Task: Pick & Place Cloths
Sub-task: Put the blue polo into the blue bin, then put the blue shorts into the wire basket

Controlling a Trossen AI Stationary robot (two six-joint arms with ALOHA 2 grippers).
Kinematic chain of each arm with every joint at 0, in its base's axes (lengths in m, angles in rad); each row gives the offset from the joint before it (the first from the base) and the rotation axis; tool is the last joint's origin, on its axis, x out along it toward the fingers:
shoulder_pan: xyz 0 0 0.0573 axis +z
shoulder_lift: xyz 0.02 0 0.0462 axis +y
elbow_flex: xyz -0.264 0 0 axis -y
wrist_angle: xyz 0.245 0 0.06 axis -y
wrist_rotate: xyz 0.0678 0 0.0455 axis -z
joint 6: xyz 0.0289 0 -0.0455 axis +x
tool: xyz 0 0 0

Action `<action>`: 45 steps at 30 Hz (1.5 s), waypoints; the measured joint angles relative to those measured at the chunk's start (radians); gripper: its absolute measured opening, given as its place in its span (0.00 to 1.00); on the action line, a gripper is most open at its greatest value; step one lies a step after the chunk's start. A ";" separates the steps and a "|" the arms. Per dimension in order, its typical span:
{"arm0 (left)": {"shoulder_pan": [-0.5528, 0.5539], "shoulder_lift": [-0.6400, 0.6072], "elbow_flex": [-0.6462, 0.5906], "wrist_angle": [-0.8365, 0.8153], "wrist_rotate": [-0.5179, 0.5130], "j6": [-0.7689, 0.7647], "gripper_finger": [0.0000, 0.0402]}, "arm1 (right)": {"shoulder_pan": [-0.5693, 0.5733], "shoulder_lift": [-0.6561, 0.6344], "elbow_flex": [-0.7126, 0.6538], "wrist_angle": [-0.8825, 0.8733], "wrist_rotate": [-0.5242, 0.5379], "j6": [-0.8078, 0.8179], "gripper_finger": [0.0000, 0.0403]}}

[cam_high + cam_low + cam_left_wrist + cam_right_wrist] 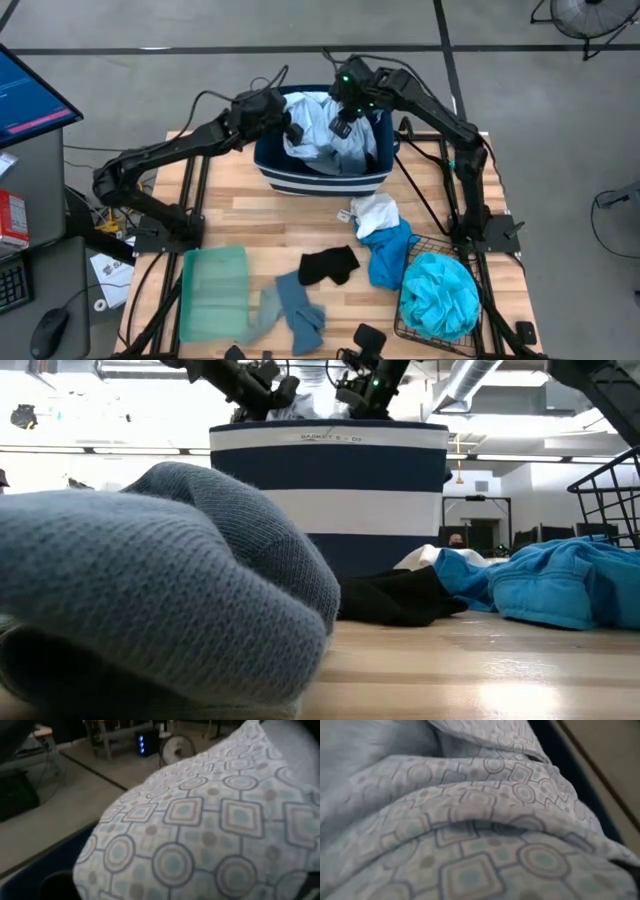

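Readable text I can find: one small dark line on the top white band of the navy fabric bin with white stripes (328, 490), roughly "BASKET S - 02"; nothing else legible

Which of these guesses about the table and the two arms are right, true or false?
1. Both grippers are over the navy bin. True: the left gripper and right gripper meet above it.
2. The bin is empty. False: a pale patterned shirt fills it.
3. The small black cloth lies inside the wire basket. False: it lies on the bare table; the basket holds the turquoise cloth.
4. The bright blue cloth lies next to the white cloth. True.
5. The pale green tray sits on the right arm's side. False: it is on the left arm's side.
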State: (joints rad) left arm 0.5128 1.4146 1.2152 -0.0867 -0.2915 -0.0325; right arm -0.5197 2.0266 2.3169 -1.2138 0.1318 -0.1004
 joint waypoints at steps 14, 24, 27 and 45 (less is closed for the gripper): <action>0.020 0.004 0.000 -0.055 0.154 0.053 0.23 | 0.012 0.002 0.000 -0.099 -0.025 -0.040 0.37; 0.003 -0.024 0.000 -0.207 0.211 0.047 0.59 | 0.030 -0.012 0.000 -0.314 -0.030 -0.108 0.76; 0.003 -0.043 0.000 -0.273 0.213 0.026 0.62 | 0.035 -0.025 0.000 -0.339 -0.031 -0.104 0.78; 0.003 -0.356 0.001 -0.307 0.301 -0.101 0.63 | 0.045 -0.255 0.000 -0.284 -0.169 0.019 0.77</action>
State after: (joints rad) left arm 0.5154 1.0589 1.2160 -0.3942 0.0094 -0.1337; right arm -0.4752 1.7718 2.3169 -1.4980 -0.0376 -0.0814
